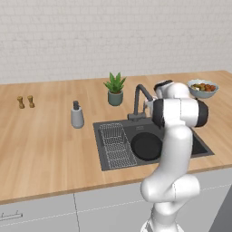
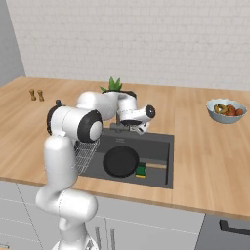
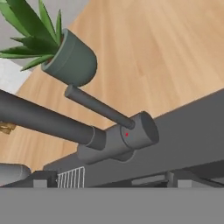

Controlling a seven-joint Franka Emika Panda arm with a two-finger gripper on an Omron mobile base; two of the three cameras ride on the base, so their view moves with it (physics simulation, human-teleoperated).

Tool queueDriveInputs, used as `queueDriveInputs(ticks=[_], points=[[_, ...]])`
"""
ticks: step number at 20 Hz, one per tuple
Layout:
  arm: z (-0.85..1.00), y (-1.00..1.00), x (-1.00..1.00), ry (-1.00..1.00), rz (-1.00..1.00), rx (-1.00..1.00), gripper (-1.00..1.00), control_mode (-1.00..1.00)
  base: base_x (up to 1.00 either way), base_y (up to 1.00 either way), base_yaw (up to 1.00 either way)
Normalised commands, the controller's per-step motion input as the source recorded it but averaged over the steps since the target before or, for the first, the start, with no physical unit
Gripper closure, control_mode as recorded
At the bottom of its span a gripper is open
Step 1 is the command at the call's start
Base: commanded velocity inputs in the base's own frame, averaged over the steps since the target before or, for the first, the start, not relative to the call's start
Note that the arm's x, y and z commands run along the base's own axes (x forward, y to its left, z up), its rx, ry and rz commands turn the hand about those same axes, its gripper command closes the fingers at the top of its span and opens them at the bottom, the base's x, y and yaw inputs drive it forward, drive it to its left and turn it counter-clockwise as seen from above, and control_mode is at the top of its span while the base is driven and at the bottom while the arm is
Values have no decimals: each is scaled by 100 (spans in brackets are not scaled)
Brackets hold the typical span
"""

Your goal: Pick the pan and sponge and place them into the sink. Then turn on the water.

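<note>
Hovering w/ hand open by faucet, pan in sink

pan: 1 | sponge: 1 | shakers: 2 | plant: 1 | fruit bowl: 1 | soap bottle: 1

**Hidden and cut-off items around the sink**

- Right half of sink masked by the white arm in left base view; pan shows partly, right side covered.
- Sponge at pan's right edge in right base view; partly overlapped by the pan rim, layers too small to separate cleanly.
- Wire rack at sink's left mostly behind the elbow in right base view.
- Soap bottle left of sink almost wholly behind the arm; only its top peeks out.
- Faucet spout cut by hand view's left edge; plant leaves cropped at top.
- Fingertips barely visible, low against the sink's edge.
- Shakers far left of sink, too small for detail.
</note>
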Motion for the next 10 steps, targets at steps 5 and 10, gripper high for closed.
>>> queueDriveInputs(ticks=[5, 10], points=[[-14, 0, 38, 0, 0, 3, -100, -100, 0, 0, 0], [-16, 0, 32, 0, 0, 2, -100, -100, 0, 0, 0]])
